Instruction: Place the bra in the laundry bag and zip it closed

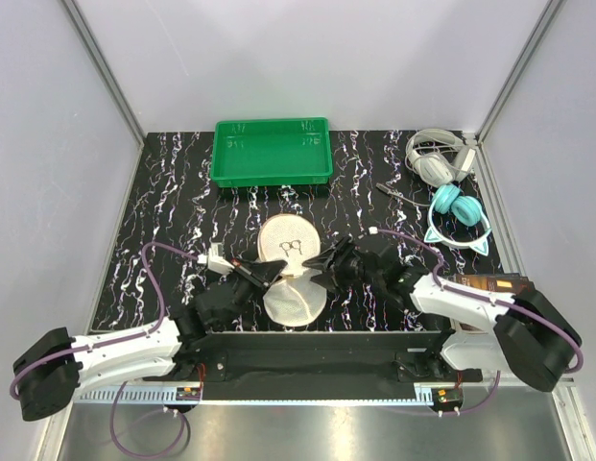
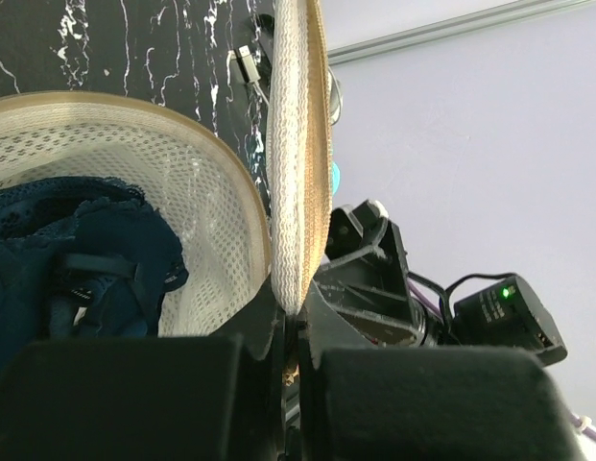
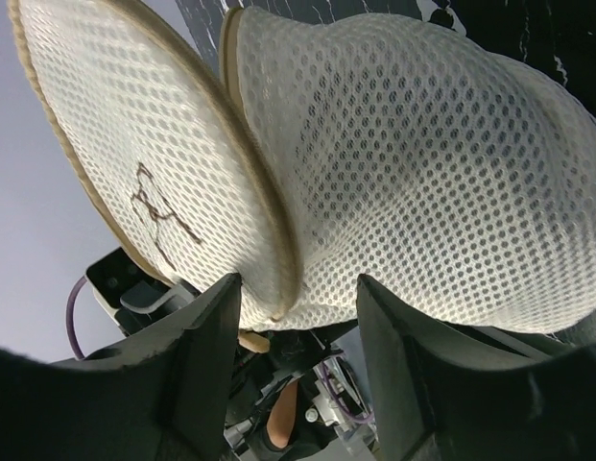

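Observation:
The cream mesh laundry bag (image 1: 296,298) lies mid-table, its round lid (image 1: 288,245) with the black eyeglasses mark tilted up. In the left wrist view the dark navy bra (image 2: 77,269) sits inside the open bag (image 2: 182,182); the top view hides it. My left gripper (image 2: 293,322) is shut on the bag's woven rim (image 2: 298,144), at the bag's left side (image 1: 264,272). My right gripper (image 3: 298,317) is open at the bag's right side (image 1: 321,264). Its fingers (image 3: 206,355) straddle the seam where the lid (image 3: 134,144) meets the bag body (image 3: 422,163).
A green plastic tray (image 1: 272,152) stands at the back of the black marbled table (image 1: 173,211). Grey headphones (image 1: 437,158) and teal cat-ear headphones (image 1: 458,216) lie at the back right. A brown box (image 1: 489,283) sits by the right arm.

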Robot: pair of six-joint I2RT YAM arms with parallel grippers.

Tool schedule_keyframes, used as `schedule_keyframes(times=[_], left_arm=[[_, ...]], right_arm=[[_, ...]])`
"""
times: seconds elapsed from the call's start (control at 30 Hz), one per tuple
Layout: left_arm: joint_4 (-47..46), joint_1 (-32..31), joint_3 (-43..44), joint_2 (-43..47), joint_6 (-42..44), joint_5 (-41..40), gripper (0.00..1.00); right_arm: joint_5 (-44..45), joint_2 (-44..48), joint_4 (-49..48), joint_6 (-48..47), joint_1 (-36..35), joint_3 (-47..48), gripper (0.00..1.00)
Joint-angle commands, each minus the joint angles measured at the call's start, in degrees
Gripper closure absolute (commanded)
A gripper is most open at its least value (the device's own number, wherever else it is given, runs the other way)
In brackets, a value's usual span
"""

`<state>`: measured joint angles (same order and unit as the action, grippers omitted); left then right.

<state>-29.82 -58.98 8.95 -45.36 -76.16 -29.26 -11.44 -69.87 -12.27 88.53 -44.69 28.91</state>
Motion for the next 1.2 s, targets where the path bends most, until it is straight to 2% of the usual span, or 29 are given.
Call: schedule_keyframes(times=[0.0,0.07,0.1,0.2,0.23,0.27,0.3,0.37,0.4,0.43,0.47,0.53,0.6,0.63,0.77,0.83,0.9,0.93,1.0,1.03,1.07,1.17], left_arm=[[-5.5,-0.26,-1.13,-0.16,0.31,0.86,1.0],[-5.95,-0.34,-1.39,-0.69,0.4,1.65,1.0],[-5.95,-0.43,-1.48,-0.69,0.4,1.74,1.0],[-3.77,-0.52,-1.66,0.62,1.27,1.74,1.0],[-2.01,-0.52,-1.22,1.41,1.89,2.01,0.99],[0.44,-0.52,-0.52,2.38,4.16,1.92,0.93],[7.17,-0.52,1.31,4.73,5.05,1.92,0.76],[13.45,-0.61,3.08,7.12,8.63,1.57,0.56],[20.26,-0.61,5.35,8.61,9.88,1.4,0.3],[23.81,-0.61,6.77,10.71,11.28,1.22,0.16],[27.15,-0.96,8.26,11.43,14.69,0.52,0.1],[36.65,-2.1,13.27,11.18,17.26,-1.14,0.12],[44.28,-2.28,19.13,9.51,21.04,-0.55,0.21],[46.15,-2.37,21.0,8.11,22.18,1.29,0.29],[57.91,-3.16,31.2,-3.37,26.66,5.87,0.39],[62.06,-4.73,36.74,-7.18,26.5,5.7,0.44],[65.58,-6.4,40.42,-11.74,28.0,4.92,0.56],[67.16,-8.15,41.58,-12.9,27.21,2.13,0.58],[71.56,-9.92,43.16,-12.82,25.46,-1.4,0.58],[72.01,-10.97,43.08,-12.12,24.58,-3.16,0.55],[72.45,-11.15,42.73,-10.55,24.39,-3.35,0.44],[73.86,-11.07,42.64,-8.17,23.78,-3.7,0.36]], right_arm=[[-0.85,-3.87,-5.91,1.73,-0.84,4.31,0.43],[-0.78,-5.89,-7.67,2.52,-1.1,4.23,0.5],[-0.86,-6.42,-8.46,2.78,-1.19,4.4,0.61],[-0.51,-7.39,-9.78,4.1,-1.46,3.8,0.74],[-0.25,-7.13,-9.87,4.45,-1.46,3.53,0.85],[0.45,-6.78,-9.7,4.63,-1.46,3.35,0.88],[0.89,-6.43,-8.66,4.89,-1.46,3.0,0.9],[2.2,-4.85,-6.98,4.72,-1.54,3.0,0.97],[2.56,-4.15,-4.54,4.2,-1.54,3.43,0.98],[3.0,-3.01,-2.77,3.76,-1.46,3.87,0.99],[3.61,-2.3,-1.1,3.32,-1.46,4.31,1.0],[5.2,-0.81,3.73,1.21,-1.46,5.89,1.0],[6.69,-0.1,6.98,-0.54,-1.46,7.38,1.0],[7.04,0.08,7.78,-1.16,-1.54,7.83,1.0],[9.76,0.26,14.44,-5.55,-1.46,11.17,1.0],[10.73,0.08,16.4,-7.4,-1.54,12.4,1.0],[11.09,-0.18,17.71,-8.81,-1.46,13.45,1.0],[12.57,-0.27,18.07,-9.08,-1.54,13.81,1.0],[13.02,-0.53,18.77,-9.95,-1.46,14.59,1.0],[13.46,-0.62,18.95,-10.39,-1.54,14.95,1.0],[13.46,-0.71,19.82,-11.27,-1.54,15.65,1.0],[14.08,-0.8,21.15,-12.59,-1.46,16.53,1.0]])
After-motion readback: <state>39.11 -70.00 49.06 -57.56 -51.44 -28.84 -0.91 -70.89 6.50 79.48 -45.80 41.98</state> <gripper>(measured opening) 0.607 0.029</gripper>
